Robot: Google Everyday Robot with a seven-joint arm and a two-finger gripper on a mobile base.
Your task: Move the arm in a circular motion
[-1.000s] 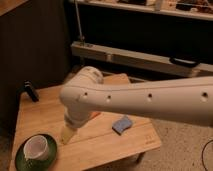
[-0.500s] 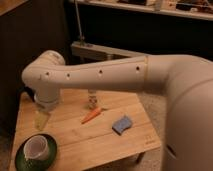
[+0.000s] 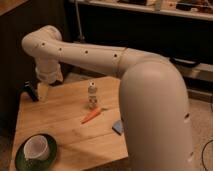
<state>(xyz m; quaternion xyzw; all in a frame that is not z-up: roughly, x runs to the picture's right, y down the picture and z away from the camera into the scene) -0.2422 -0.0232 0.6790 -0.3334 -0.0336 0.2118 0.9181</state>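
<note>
Smooth cream tubular arm, tan tapered tool over the far-left corner of the wooden table, grip state indiscernible.

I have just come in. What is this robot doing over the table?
A thick cream-white robot arm reaches across a light wooden table. Its tan gripper hangs over the far left corner, beside a small dark object. It seems to handle nothing: an orange carrot, a small bottle, a blue sponge and a white cup on a green plate lie apart from it.
</note>
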